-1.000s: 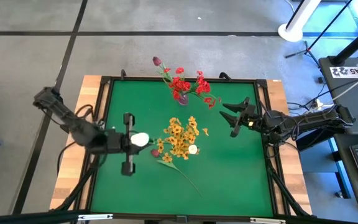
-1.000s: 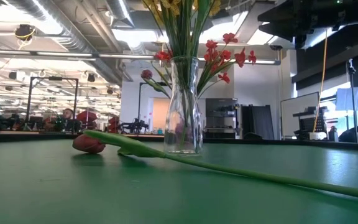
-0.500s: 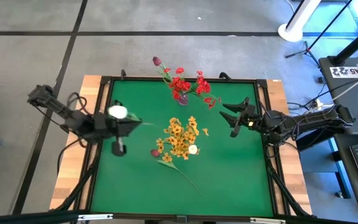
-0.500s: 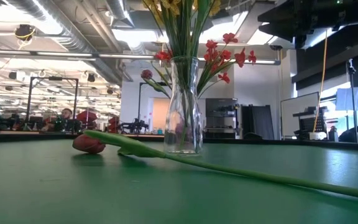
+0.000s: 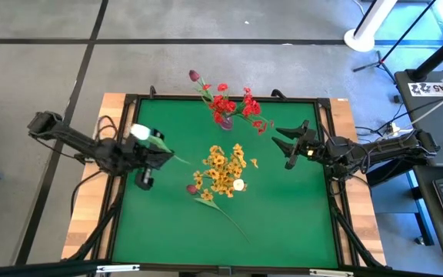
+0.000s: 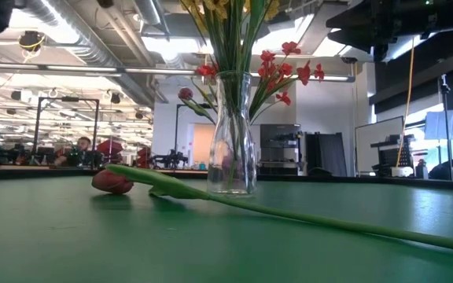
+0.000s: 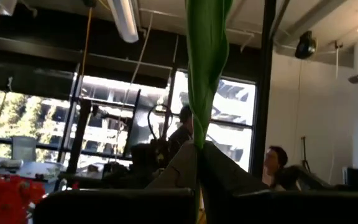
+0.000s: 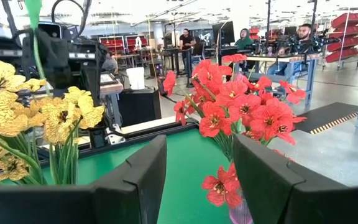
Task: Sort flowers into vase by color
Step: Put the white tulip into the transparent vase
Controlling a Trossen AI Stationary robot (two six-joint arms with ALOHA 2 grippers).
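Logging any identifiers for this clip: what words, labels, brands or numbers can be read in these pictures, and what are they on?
Only one marking shows: a white tag on the equipment right of the table, seen from above. It carries dark characters, too small and blurred to read.
No text shows on the flowers, the vase or the arms.

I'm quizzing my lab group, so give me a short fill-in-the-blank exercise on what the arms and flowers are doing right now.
1. The left gripper is shut on the green stem of a flower with a ____ bloom.
2. The right gripper has ____ fingers and holds nothing.
3. The vase at the mat's far edge holds ____ flowers.
4. A tulip with a dark red bud lies ____ on the green mat.

Missing words: white; open; red; flat
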